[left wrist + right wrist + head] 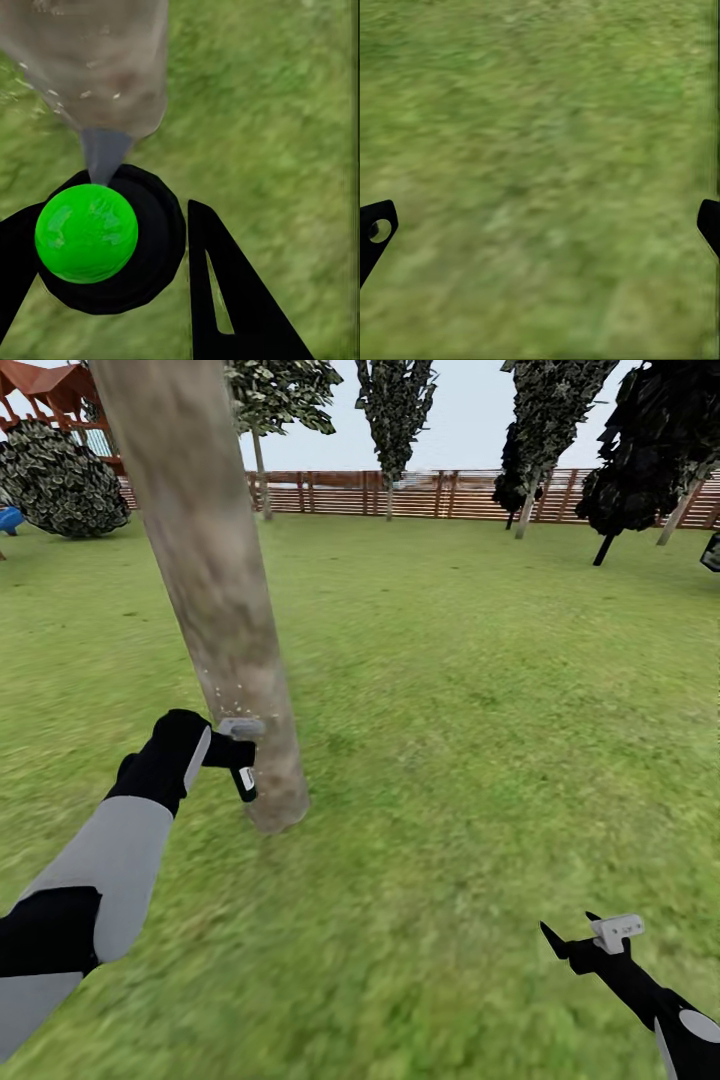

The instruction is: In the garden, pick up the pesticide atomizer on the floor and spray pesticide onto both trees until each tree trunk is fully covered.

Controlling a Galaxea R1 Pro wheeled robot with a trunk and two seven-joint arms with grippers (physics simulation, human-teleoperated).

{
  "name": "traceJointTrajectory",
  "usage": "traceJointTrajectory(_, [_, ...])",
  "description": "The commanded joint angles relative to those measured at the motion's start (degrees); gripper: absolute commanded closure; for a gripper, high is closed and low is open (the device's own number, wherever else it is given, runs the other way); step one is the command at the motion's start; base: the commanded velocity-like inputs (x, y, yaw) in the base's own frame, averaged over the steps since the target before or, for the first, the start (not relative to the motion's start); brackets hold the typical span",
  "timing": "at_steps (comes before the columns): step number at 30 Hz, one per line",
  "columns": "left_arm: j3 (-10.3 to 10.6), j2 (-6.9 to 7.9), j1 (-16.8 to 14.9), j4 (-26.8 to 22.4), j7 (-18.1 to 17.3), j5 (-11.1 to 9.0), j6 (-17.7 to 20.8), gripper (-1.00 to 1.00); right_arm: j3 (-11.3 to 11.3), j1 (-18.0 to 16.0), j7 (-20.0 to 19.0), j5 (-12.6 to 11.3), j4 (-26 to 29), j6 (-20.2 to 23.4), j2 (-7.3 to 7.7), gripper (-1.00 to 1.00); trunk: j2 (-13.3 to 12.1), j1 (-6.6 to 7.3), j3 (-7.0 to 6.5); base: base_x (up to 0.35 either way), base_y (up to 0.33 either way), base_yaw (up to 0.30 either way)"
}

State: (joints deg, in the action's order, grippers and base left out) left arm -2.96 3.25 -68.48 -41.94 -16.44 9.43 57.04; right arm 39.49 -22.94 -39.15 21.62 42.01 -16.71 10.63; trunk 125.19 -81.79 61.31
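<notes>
A thick mottled grey-tan tree trunk (210, 580) rises from the grass floor (480, 740), leaning slightly. My left gripper (236, 762) is shut on the pesticide atomizer (244, 778), a small dark bottle with a pale label, held right against the trunk's lower part. Small white specks (228, 698) dot the bark just above it. In the left wrist view the atomizer (112, 240) shows a round green top, and its grey nozzle (101, 154) points at the trunk (97, 60). My right gripper (578, 938) hangs open low over bare grass (540, 150), well to the right of the tree.
A brown slatted fence (420, 495) closes the far side of the lawn. Thin-trunked dark trees (395, 420) stand along it, with more at the right (650, 450). A dark round bush (60, 480) and a red-roofed structure (55, 388) sit at the far left.
</notes>
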Motion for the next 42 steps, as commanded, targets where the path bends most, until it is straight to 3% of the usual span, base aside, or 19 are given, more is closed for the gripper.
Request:
traceJointTrajectory(1, [-0.01, 0.0, 0.0, 0.12, 0.04, -0.02, 0.0, 1.0, 0.02, 0.0, -0.02, 0.0, 0.0, 0.0, 0.0, -1.0, 0.0, 0.0, 0.0, 0.076, -0.271, 0.0])
traceJointTrajectory(9, [-0.27, 0.09, 0.16, 0.45, 0.26, -0.02, -0.09, 1.0, 0.14, 0.0, -0.05, 0.0, 0.09, 0.1, 0.0, -1.0, 0.0, 0.0, -0.03, 0.072, -0.271, 0.015])
traceJointTrajectory(21, [-0.47, 0.23, 0.22, 0.51, 0.49, -0.02, -0.18, 1.0, 0.07, 0.0, -0.05, 0.0, 0.09, 0.1, 0.0, -1.0, 0.0, 0.0, -0.61, -0.033, -0.272, 0.211])
traceJointTrajectory(26, [-0.47, 0.05, 4.63, 0.53, 2.29, -0.02, -0.5, 1.0, 0.06, 0.0, -0.05, 0.0, 0.07, 0.1, 0.0, -1.0, 0.0, 0.0, -0.83, -0.012, -0.144, 0.193])
traceJointTrajectory(33, [-0.55, -0.31, 11.16, 0.53, 5.73, -0.41, -5.54, 1.0, 0.06, 0.0, -0.05, 0.0, 0.0, 0.1, 0.0, -1.0, 0.0, 0.0, -0.85, 0.0, -0.009, 0.017])
traceJointTrajectory(42, [-0.64, -0.61, 12.6, 0.43, 6.33, -0.55, -5.76, 1.0, 0.08, 0.0, -0.05, 0.0, 0.04, 0.1, 0.0, -1.0, 0.0, 0.0, -0.85, 0.183, -0.125, 0.0])
